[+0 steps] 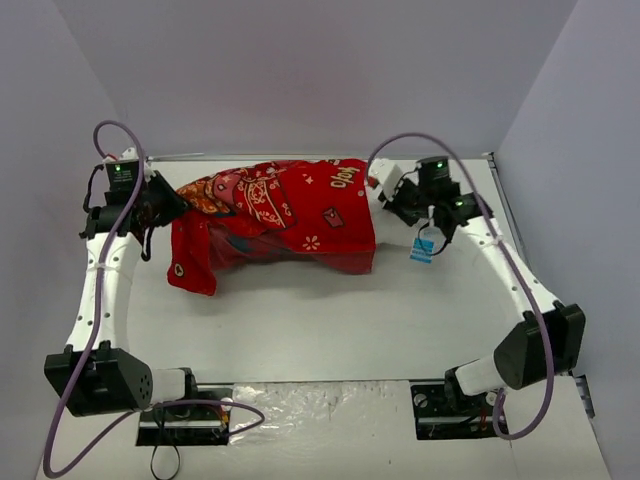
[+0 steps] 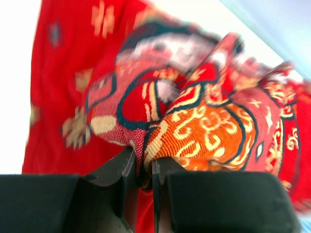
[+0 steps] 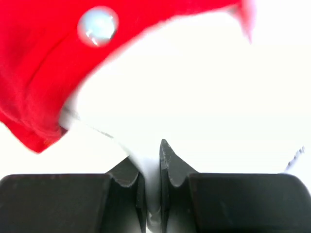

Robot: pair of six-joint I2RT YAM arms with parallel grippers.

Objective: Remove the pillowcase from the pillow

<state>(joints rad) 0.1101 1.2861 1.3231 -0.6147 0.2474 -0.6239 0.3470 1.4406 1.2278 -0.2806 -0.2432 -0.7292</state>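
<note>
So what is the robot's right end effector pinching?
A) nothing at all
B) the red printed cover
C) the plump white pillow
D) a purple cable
C: in the right wrist view, the right end effector is closed on the plump white pillow, which pokes out of the red printed fabric pillowcase.

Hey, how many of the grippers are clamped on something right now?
2. The left gripper pinches the pillowcase at its left end; the right gripper pinches the pillow at the right end. Neither is hidden.
</note>
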